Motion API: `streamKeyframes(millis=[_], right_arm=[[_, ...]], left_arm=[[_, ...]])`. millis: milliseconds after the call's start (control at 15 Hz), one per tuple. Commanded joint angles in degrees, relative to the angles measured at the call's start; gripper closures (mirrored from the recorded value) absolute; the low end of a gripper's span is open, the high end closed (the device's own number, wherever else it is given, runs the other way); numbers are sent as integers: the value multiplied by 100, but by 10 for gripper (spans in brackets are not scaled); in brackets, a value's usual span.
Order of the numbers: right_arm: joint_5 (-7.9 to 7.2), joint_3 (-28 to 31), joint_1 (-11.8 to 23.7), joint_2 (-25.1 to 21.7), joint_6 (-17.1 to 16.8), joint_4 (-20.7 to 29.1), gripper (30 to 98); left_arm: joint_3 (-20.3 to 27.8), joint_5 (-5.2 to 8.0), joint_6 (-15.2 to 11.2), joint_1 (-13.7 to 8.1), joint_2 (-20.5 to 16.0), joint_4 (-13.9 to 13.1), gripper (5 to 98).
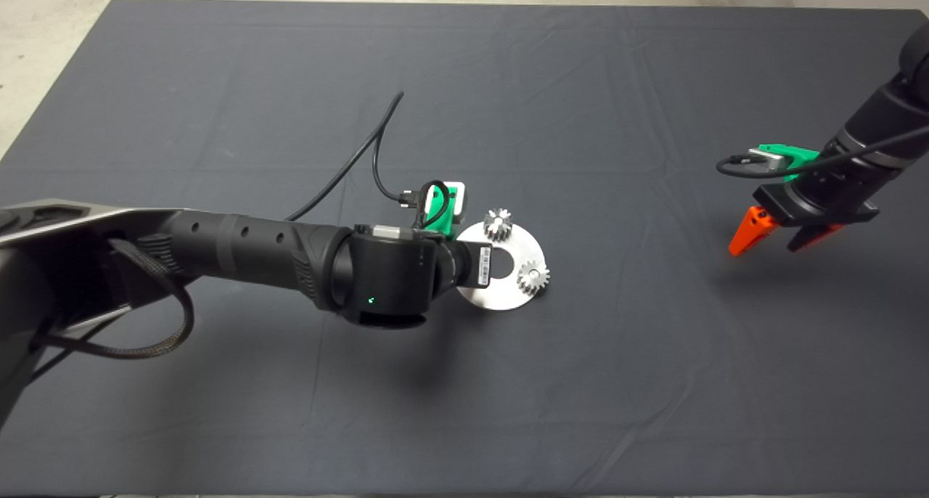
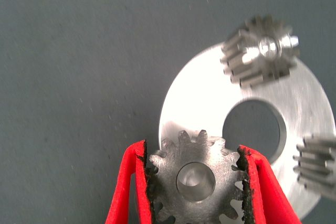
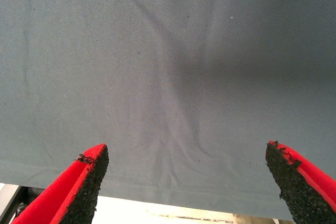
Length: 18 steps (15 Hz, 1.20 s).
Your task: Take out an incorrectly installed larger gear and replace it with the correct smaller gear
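head, left arm: reaches in over the mat (image 1: 218,411); its end effector hidden under the wrist, at the near-left edge of the disc (image 1: 508,295).
head, disc: flat silver ring with centre hole, mid-mat; two small gears on it, one at the far edge (image 1: 498,224), one at the right edge (image 1: 533,276).
head, right end effector (image 1: 780,238): hangs above bare mat at the right, well apart from the disc, fingers spread.
left wrist, left end effector (image 2: 195,182): pads pressed on both sides of a gear (image 2: 195,179), clamped on it; gear lies flat, hole facing camera, overlapping the disc rim (image 2: 181,108). Size vs. the others: can't tell for sure, looks small.
left wrist, others: one gear (image 2: 261,51) and another (image 2: 316,163) sit on the disc.
right wrist: wide open, nothing held, only mat (image 3: 168,77) and its edge.
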Motion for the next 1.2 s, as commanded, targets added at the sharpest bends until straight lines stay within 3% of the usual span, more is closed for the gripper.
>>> streamKeyframes(millis=[0,333,600,800,1133], right_arm=[[-577,5,88,-12,-35,93,493],[-577,-57,90,14,-82,92,493],[-577,-57,105,22,-88,92,493],[-568,-57,114,23,-88,92,493],[-568,-57,114,14,-88,92,493]], left_arm=[[-93,452,-165,-56,-28,497,796],[252,443,-165,-56,-46,488,797],[256,443,-165,-48,-36,488,797],[258,434,-174,199,25,488,797],[258,443,-174,216,25,492,797]])
